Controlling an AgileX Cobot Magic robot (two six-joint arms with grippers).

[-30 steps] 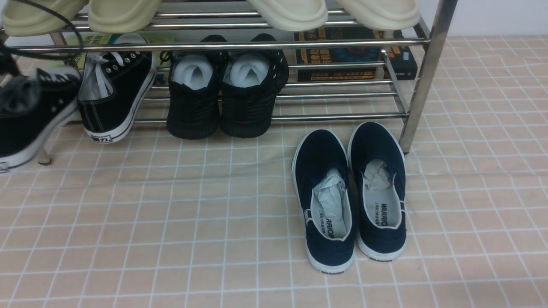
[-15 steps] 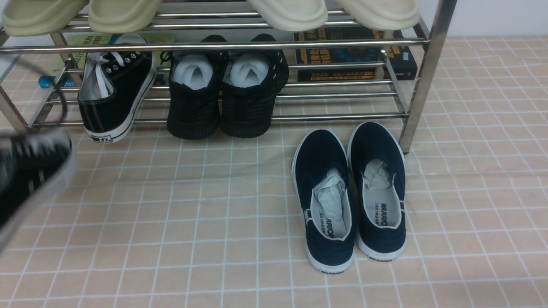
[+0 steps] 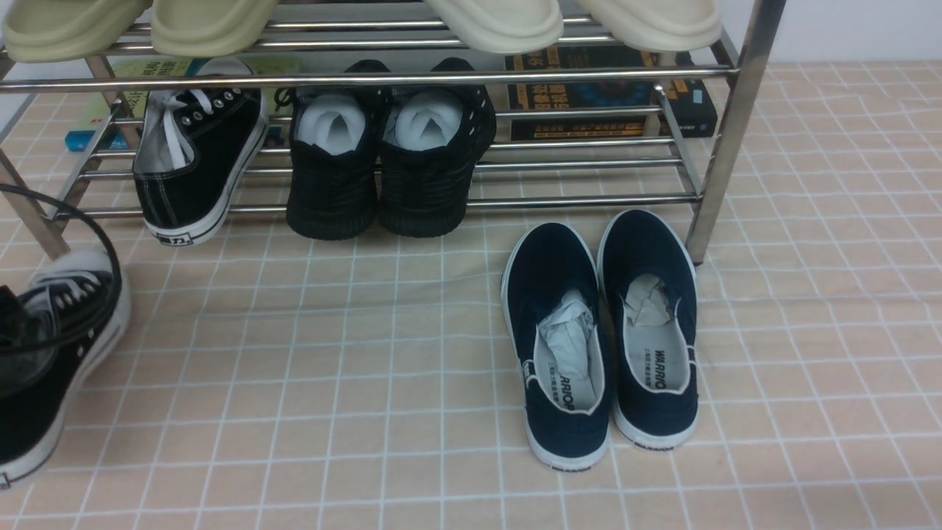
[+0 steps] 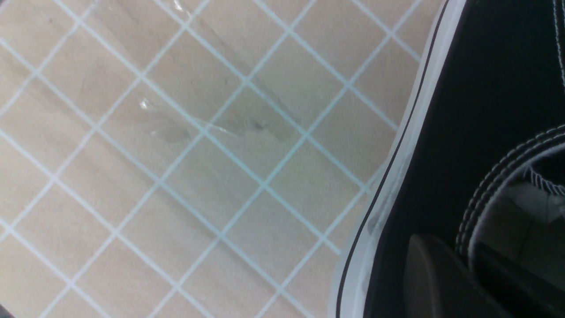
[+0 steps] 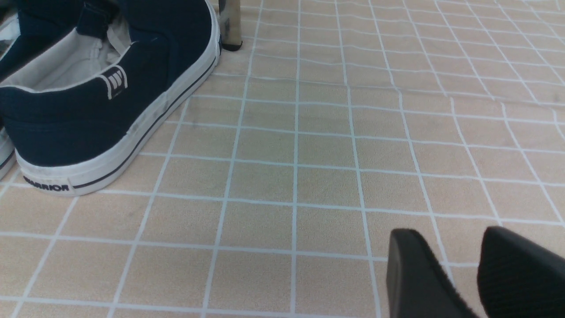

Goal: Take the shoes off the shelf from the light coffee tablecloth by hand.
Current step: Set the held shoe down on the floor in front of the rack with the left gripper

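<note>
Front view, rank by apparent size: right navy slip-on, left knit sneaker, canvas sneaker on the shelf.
1. Largest: right navy slip-on, as it is nearest the camera.
2-3. Then canvas sneaker on the shelf and left knit sneaker: about alike, not ranking them.

The sneaker (image 3: 55,361) on the surface (image 3: 368,368) is cut off by the front view's left edge. A blurred dark shape (image 3: 18,346) and a cable (image 3: 115,272) cover its opening. The left wrist view crops it too. Of the left claw (image 4: 468,282), only one dark finger (image 4: 430,274) outside the collar is clear, and whether another sits inside cannot be told. The right claw (image 5: 459,251) shows just its finger ends, with the rest below the frame. The second sneaker (image 3: 199,169) has its toe partly behind a shelf (image 3: 728,147) bar. The slippers (image 3: 500,26) run past the upper edge. The titles on the books (image 3: 611,96) are too small to read. The slip-on (image 5: 101,101) is cropped at the right wrist view's edge.
</note>
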